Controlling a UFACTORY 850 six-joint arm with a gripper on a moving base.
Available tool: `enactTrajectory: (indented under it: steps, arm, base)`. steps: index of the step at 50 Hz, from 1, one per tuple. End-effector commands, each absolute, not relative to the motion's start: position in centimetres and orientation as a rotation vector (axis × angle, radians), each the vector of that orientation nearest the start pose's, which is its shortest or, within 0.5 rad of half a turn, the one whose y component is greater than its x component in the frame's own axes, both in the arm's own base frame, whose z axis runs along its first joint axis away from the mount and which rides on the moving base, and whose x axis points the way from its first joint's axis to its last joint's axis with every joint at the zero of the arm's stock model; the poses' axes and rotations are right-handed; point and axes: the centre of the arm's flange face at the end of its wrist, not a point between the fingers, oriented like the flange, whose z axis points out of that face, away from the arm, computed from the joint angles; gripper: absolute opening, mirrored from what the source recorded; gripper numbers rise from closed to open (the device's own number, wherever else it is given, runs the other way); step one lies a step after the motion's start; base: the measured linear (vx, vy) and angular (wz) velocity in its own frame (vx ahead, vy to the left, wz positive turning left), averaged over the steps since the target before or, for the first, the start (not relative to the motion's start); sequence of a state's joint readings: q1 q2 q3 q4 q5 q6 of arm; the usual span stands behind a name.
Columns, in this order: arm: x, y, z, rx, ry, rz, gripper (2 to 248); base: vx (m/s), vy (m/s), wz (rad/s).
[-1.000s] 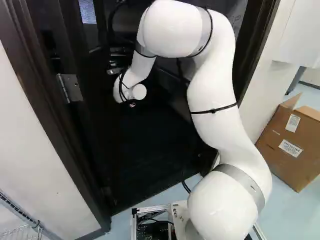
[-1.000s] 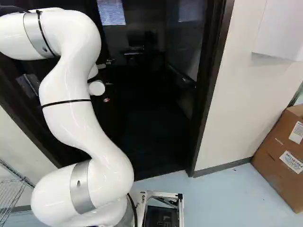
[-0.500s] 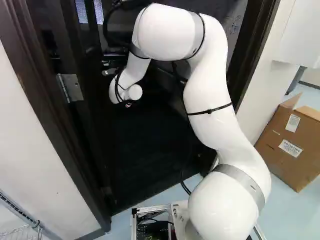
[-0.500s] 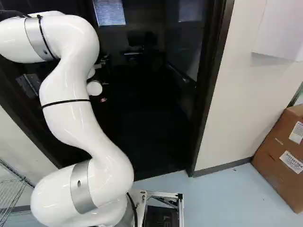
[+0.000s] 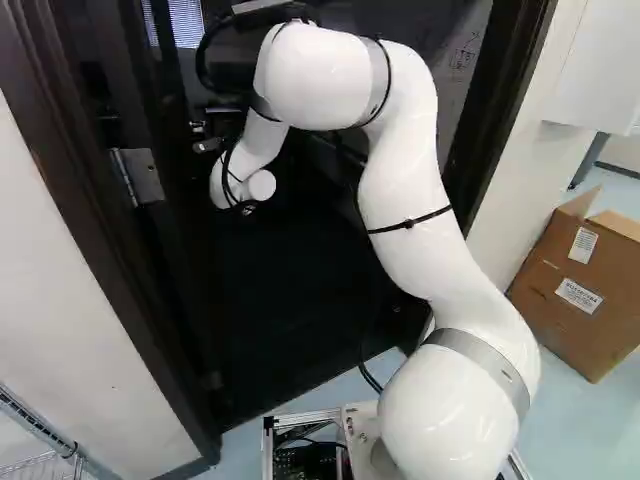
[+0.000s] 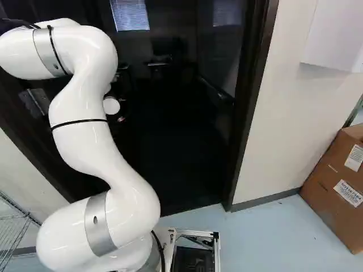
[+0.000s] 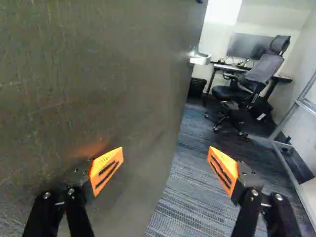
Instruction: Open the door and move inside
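At the far left of the left base view, a wire rack stood by the pale wall. Next came the metal hinge, on the door frame's left side. The door hung from that side and stood open, swung into the dark room. Its silver handle stuck out near the door's free edge, ahead of the hand.

The hand was let go and spread wide, with nothing in its grip. One orange pad was close to the door's flat face; I could not tell if they touched. The other orange pad was out past the free edge, over the room's striped carpet.

The step looked like pushing the door back to make space for the base. A slow, steady push near the free edge should work best, since it is easier there than by the hinge. The hand had to keep on the flat face and not slip off the edge, or the door might swing back.

To the right, the white arm reached in through the doorway. The base should roll in straight, well away from the frame's right post. The brown box sat outside, beyond that post.
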State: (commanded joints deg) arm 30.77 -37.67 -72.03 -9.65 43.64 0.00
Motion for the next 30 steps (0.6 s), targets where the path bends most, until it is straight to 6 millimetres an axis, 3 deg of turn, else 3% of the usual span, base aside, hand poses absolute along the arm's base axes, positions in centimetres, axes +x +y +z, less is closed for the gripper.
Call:
enactTrajectory:
  steps: [30]
  arm:
    - [59.4,39.7,38.1,-1.987,-0.889,-1.71,247]
  base:
    - [0.0,0.0,0.0]
